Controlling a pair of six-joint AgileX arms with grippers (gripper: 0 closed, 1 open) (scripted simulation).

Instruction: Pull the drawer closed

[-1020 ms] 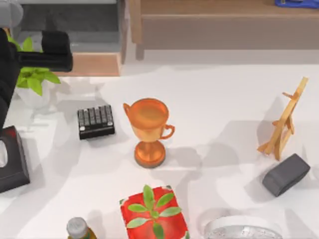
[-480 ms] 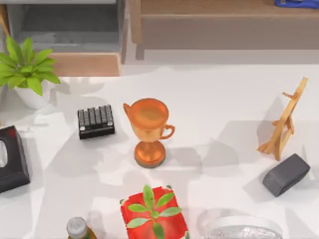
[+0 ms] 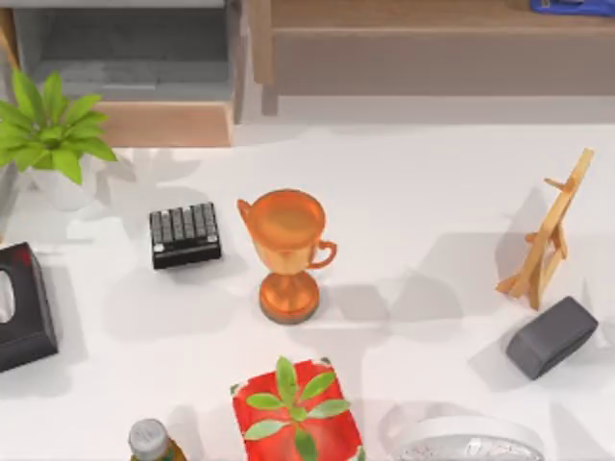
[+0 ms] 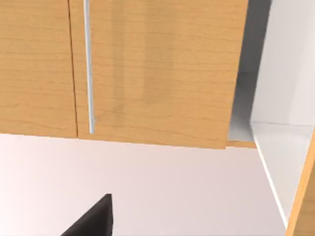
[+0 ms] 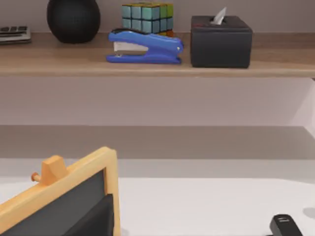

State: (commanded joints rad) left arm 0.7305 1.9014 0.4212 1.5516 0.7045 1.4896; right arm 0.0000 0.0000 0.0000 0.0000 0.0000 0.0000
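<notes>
Drawer [image 3: 135, 58] at 11 o'clock on the bench [image 3: 432, 192], standing open: grey floor and walls exposed, tan front board [image 3: 163, 123] on the near edge, facing 6 o'clock. Long brown shelf unit [image 3: 432, 48] just beside it, running from 12 to 2 o'clock.

Potted plant [image 3: 53, 134] at 10 o'clock, touching or just short of the front board's left end; cannot tell which. Black keypad [image 3: 184, 233] toward 6 o'clock from the drawer, well apart from it. Orange trophy [image 3: 286, 250] upright near the bench's centre, at 3 o'clock from the keypad. Black tissue box [image 3: 24, 307] at 9 o'clock. Small wooden easel [image 3: 548, 235] at 3 o'clock, with a dark grey block [image 3: 552, 336] near it toward 5 o'clock. Red box with green leaves [image 3: 296, 413] at 6 o'clock, and a bottle [image 3: 152, 442] at 7 o'clock.

Left tool [image 4: 93, 223] seen as a dark wedge over white bench, facing tan wood panels [image 4: 162, 73] with a thin silver strip [image 4: 89, 64]. Whether released or clenched: cannot tell.

Right tool [image 5: 93, 221] seen as a dark wedge close to the easel's framed blackboard, facing the shelf unit, where a blue stapler [image 5: 145, 48], a colour cube [image 5: 146, 14] and a black ball [image 5: 74, 18] sit. Whether released or clenched: cannot tell.
</notes>
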